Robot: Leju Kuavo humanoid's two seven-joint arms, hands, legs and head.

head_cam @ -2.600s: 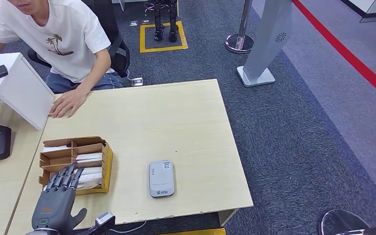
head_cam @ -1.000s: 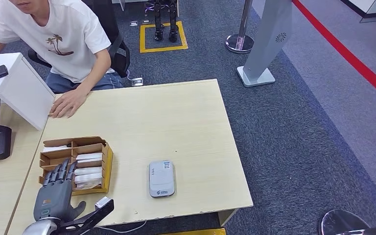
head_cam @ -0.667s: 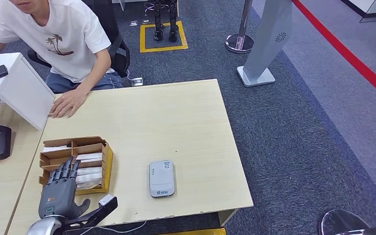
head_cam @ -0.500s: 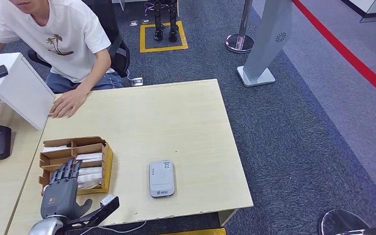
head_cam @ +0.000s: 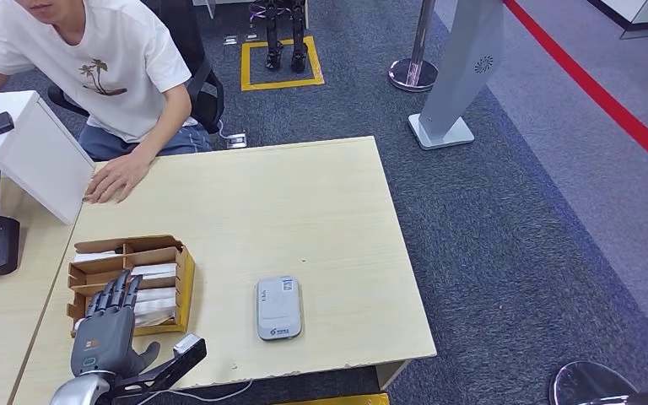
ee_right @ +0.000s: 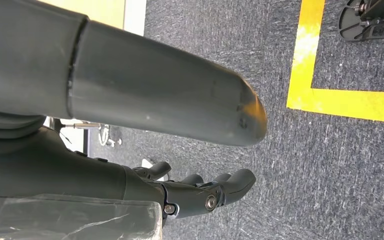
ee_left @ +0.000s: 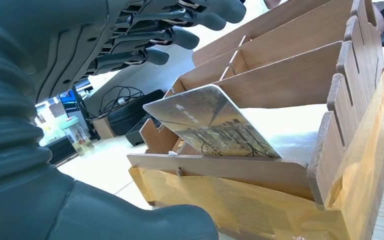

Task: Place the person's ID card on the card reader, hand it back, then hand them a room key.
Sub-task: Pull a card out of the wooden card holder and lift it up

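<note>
The left hand [head_cam: 105, 329] hovers with fingers spread, holding nothing, over the wooden card box [head_cam: 185, 283], poised to pick the room key card [ee_left: 212, 124] leaning in its nearest slot. The right hand [ee_right: 200, 192] hangs loosely curled, empty. The card reader [head_cam: 278, 307] lies bare on the surface [head_cam: 287, 211].

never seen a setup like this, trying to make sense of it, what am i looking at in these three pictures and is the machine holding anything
It is a humanoid robot with two arms. The wide picture comes from its head, looking down at a wooden table. The other two come from cameras at its wrists. On the table lie a grey card reader and a wooden box of room key cards. The left hand hovers over that box, fingers spread, holding nothing. The right hand hangs over the carpet, empty as far as can be seen. A person sits opposite.
</note>
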